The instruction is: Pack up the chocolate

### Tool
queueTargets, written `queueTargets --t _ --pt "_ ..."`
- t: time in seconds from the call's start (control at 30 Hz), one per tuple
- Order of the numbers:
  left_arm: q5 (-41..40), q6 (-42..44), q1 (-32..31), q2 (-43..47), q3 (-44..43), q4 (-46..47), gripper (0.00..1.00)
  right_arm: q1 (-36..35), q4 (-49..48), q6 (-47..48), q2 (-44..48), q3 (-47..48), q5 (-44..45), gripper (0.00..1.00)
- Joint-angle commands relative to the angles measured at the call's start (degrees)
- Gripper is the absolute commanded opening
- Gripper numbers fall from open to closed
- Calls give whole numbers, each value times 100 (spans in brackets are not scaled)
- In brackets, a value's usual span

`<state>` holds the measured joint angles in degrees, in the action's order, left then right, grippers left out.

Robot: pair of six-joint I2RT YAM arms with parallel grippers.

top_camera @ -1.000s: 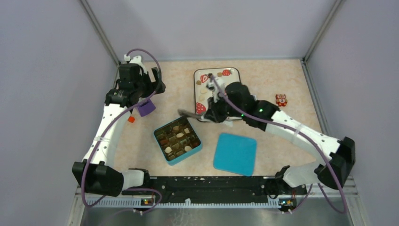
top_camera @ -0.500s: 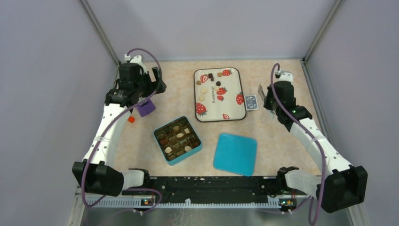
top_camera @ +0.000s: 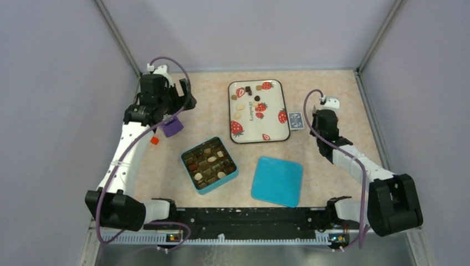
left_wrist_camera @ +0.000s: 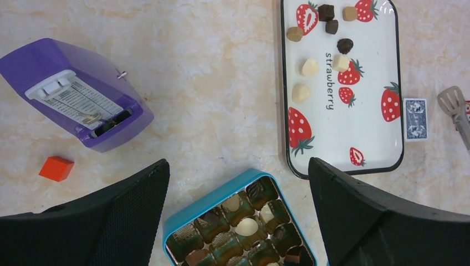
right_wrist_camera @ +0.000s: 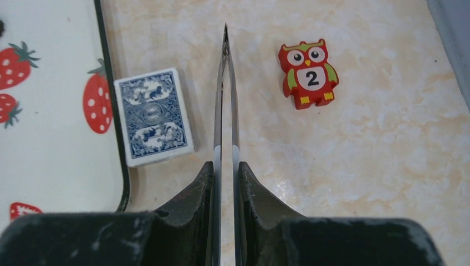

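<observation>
Tabletop: chocolate on "strawberry" tray; owl marked "2"

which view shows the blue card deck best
The right wrist view: the card deck lies close and large there, its blue back pattern sharp, right beside the strawberry tray rim. The top view shows it whole but tiny beside the tray; the left wrist view shows it small near the right edge, pattern blurred.
</observation>
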<state>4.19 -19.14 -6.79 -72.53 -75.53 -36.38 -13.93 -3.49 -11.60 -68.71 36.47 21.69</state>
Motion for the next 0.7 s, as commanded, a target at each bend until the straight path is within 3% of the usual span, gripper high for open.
queueTargets --t 0.0,0.13,0.27,0.53,0.67 --pt "266 86 28 88 2 276 99 126 -837 -123 -151 -187 252 19" --pt "901 166 7 57 35 330 99 279 -614 -286 -157 -146 282 48" --pt "1266 259 -144 -12 14 351 99 319 -177 -396 -72 84 328 67" --pt "767 432 -1233 -207 31 208 99 321 1066 -556 623 832 25 75" --pt "845 322 -1772 -332 175 198 99 320 1750 -869 878 1172 -965 75"
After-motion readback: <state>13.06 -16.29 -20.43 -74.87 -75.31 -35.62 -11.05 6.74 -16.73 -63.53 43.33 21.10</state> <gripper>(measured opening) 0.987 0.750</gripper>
